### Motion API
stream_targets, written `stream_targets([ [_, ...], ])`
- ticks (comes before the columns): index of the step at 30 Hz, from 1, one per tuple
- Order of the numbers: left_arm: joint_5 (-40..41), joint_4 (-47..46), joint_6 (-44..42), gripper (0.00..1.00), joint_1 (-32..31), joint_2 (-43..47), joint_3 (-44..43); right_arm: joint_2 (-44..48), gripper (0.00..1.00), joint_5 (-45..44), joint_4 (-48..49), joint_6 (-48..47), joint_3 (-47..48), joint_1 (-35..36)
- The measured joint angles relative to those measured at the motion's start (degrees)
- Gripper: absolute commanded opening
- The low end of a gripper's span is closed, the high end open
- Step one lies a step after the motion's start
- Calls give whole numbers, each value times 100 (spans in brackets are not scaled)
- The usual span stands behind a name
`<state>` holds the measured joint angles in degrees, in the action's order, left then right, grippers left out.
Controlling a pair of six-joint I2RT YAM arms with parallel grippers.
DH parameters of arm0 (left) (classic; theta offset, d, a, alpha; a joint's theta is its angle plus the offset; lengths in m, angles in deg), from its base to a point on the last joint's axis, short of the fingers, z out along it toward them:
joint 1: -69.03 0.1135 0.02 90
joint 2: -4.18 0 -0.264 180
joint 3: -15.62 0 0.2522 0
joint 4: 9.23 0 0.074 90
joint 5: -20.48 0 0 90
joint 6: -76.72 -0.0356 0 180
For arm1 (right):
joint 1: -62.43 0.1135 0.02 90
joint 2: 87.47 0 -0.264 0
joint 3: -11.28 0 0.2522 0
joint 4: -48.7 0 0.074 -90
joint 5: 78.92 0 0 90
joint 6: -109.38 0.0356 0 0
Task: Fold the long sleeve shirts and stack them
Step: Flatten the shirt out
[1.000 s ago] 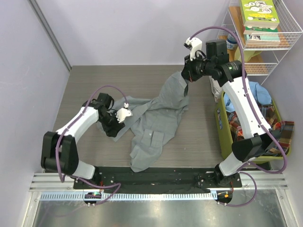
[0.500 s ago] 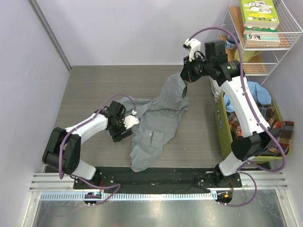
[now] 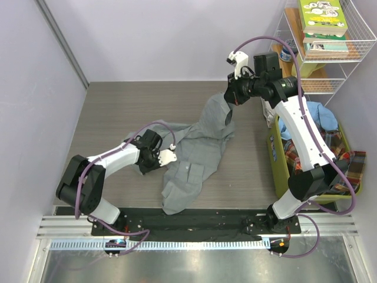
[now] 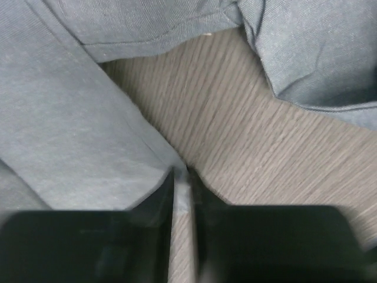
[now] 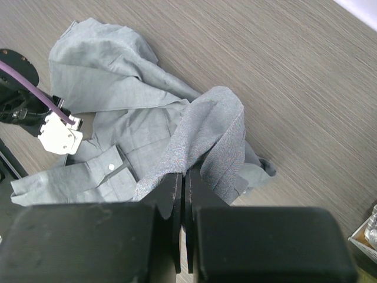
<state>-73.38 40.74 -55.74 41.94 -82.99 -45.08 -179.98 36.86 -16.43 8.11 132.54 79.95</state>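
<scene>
Rightward, green bin [image 3: 273, 152], blue shirt [image 3: 324, 114], plaid shirt [image 3: 337, 146] inside

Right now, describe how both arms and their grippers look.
The left arm and right arm have white links and black joints. A purple cable loops along each. The left gripper and right gripper have flat black fingers.
</scene>
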Motion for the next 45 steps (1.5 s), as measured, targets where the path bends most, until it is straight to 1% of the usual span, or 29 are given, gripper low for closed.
stream_targets([
  [4, -90, 109, -140, 0, 35, 28, -9, 70, 1, 61, -46, -87, -72, 0],
  [7, -321, 452, -214, 0, 59, 168, 7, 140, 1, 131, -101, -151, -81, 0],
  [13, -728, 1226, -354, 0, 116, 1043, 7, 240, 1, 260, -149, -269, -81, 0],
  [16, -837, 1521, -378, 0, 271, 1086, -116, 249, 1, 289, -153, -317, -81, 0],
  [20, -1106, 1943, -448, 0, 577, 994, -463, 245, 1, 291, -164, -374, -74, 0],
  [23, -1419, 2317, -472, 0, 901, 988, -1029, 127, 2, 221, -114, -433, 44, 39],
  [26, -1657, 2435, -474, 0, 1139, 990, -1517, -146, 2, 24, 214, -442, 162, 140],
  [27, -1709, 2446, -476, 0, 1187, 988, -1600, -328, 6, -79, 424, -400, 214, 181],
  [28, -1773, 2476, -476, 0, 1252, 988, -1676, -555, 15, -166, 636, -352, 315, 210],
  [29, -1814, 2498, -476, 0, 1290, 986, -1705, -774, 29, -256, 826, -275, 413, 236],
  [30, -1860, 2524, -472, 0, 1342, 968, -1718, -1117, 68, -372, 1058, -146, 573, 258],
  [31, -1904, 2553, -472, 0, 1392, 933, -1718, -1504, 77, -481, 1261, -17, 815, 273],
  [33, -1965, 2581, -466, 0, 1475, 850, -1718, -2363, 85, -680, 1460, 201, 1440, 295],
  [35, -2024, 2583, -450, 0, 1602, 787, -1718, -3215, 88, -787, 1370, 345, 2181, 278],
  [36, -2039, 2583, -450, 0, 1670, 774, -1718, -3567, 89, -761, 1294, 426, 2444, 249],
  [37, -2076, 2586, -448, 0, 1759, 765, -1718, -3757, 90, -715, 1211, 490, 2514, 208],
  [38, -2105, 2586, -448, 0, 1843, 763, -1718, -3862, 90, -627, 1058, 555, 2485, 151],
  [39, -2131, 2588, -448, 0, 1917, 763, -1718, -3886, 94, -476, 966, 592, 2343, 68],
  [41, -2173, 2583, -450, 0, 2022, 763, -1716, -3803, 95, -98, 811, 643, 1998, -136],
  [43, -2194, 2583, -450, 0, 2072, 761, -1716, -3598, 93, 308, 706, 573, 1532, -426],
  [45, -2229, 2581, -450, 0, 2081, 739, -1716, -3438, 89, 514, 516, 428, 1285, -608],
])
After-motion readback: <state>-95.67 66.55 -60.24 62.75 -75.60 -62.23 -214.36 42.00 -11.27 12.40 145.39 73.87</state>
